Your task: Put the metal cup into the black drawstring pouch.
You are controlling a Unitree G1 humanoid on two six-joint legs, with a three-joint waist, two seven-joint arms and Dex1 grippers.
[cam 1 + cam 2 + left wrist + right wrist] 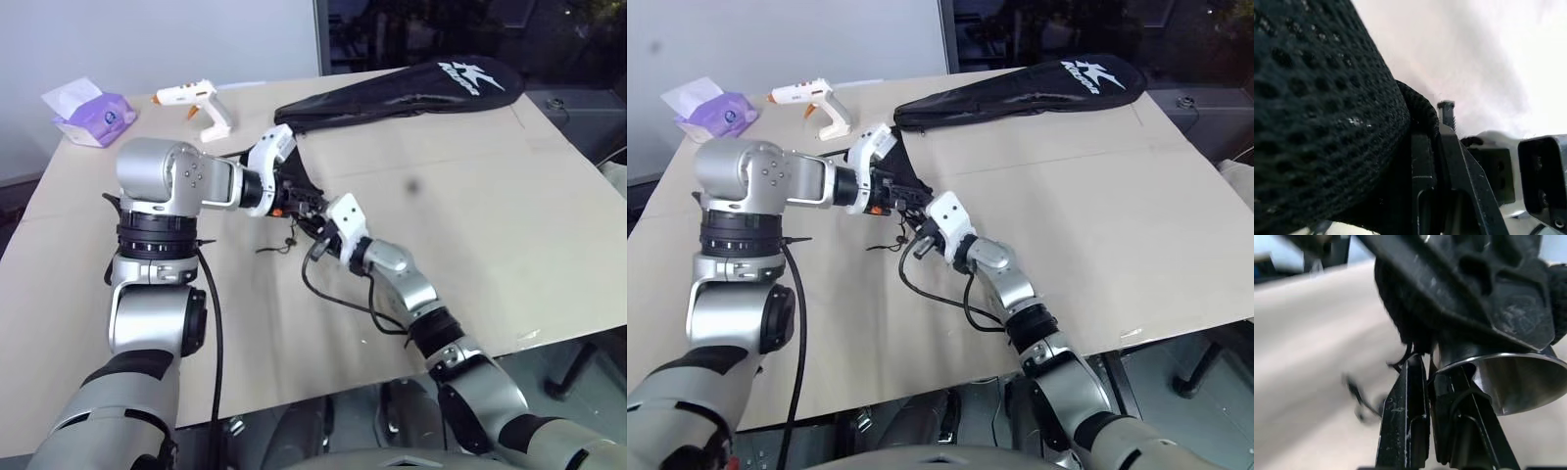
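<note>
**Cup at pouch mouth, both grippers clamped**

L gripper is closed on the black drawstring pouch, holding it up off the desk near the middle, cord dangling below. R gripper is pinched on the rim of the metal cup, one finger inside the wall, one outside; the cup sits right up against the pouch fabric.

Handling, my read: pouch is soft mesh, floppy, mouth will collapse unless I keep it spread, so best hold is at the hem. Cup is stiff, light, polished steel, prob slippery; rim pinch could swivel, so I'd go slow.

Cup's long axis looks roughly level, open end toward R gripper, base toward the pouch. Can't tell whether it's inside yet.
</note>
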